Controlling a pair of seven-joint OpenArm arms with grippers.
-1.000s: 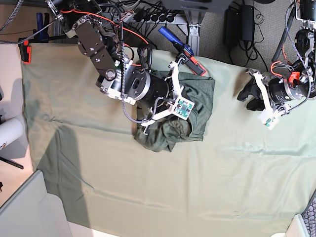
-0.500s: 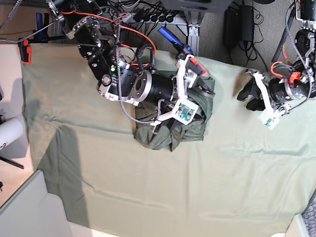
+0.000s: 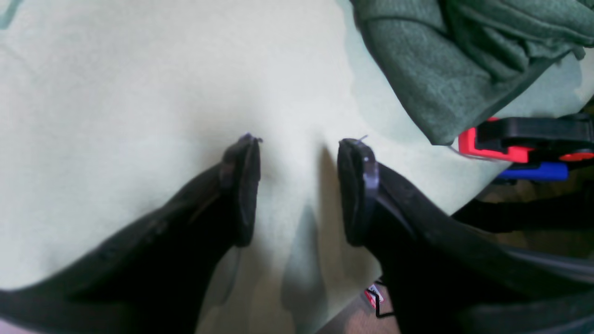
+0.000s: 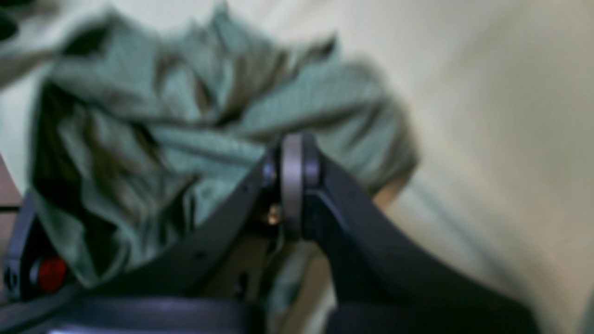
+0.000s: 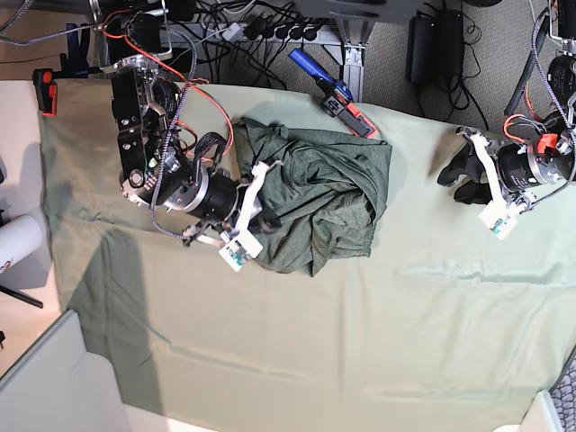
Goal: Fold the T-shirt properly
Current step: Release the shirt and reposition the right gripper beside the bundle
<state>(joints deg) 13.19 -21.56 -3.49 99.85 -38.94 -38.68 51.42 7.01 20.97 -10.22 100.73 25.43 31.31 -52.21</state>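
Table cloth [image 5: 297, 351]: the pale mint cloth covered the whole worktop, with only shallow creases toward the near edge.

T-shirt [image 5: 315, 202]: it lay bunched in a dark olive heap near the far edge, about midway between the left and right edges, with no clean fold showing. Against the view of 1 second before, more of the heap was uncovered and cloth had spread toward the left edge.

Right arm: over that second it had swung off the top of the heap to the heap's left side.

Right gripper [image 4: 292, 185]: its 2 fingers were pressed together. The blurred wrist view did not show whether a pinch of shirt was caught between them; the tip sat against the heap's left rim.

Left gripper [image 3: 297, 185]: its 2 fingers stood apart over bare cloth near the right edge, holding nothing and well clear of the shirt, slightly closer to that edge than 1 second before.

Clamp [image 3: 519, 139]: a red and black clamp sat at the far edge, just beside the shirt's corner.

Meaning for the task: the folding looked barely begun; the shirt probably needed spreading flat first.
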